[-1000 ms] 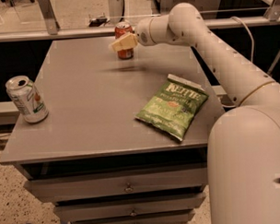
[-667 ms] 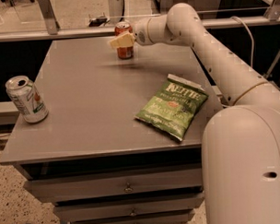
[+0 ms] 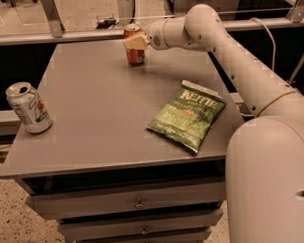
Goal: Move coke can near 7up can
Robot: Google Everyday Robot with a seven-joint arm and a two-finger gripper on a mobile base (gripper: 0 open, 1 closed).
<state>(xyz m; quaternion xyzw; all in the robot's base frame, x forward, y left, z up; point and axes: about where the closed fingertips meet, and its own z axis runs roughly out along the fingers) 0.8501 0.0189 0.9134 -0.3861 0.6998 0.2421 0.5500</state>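
The coke can [image 3: 135,55] is red-orange with a silver top and stands upright near the far edge of the grey table [image 3: 102,125]. My gripper [image 3: 132,41] reaches it from the right and is closing around its upper part, with one cream finger [image 3: 135,42] across its front. The can's base rests on the table. The 7up can [image 3: 29,108], silver-white with green lettering, stands upright at the table's left edge, far from the coke can.
A green chip bag [image 3: 187,116] lies flat on the right part of the table. My arm [image 3: 240,60] spans the right side above the table edge. Drawers [image 3: 139,204] sit below the top. A rail and glass panel run behind the table.
The gripper and coke can stay almost in place at the far edge. The finger has shifted slightly against the can. The 7up can and chip bag have not moved.
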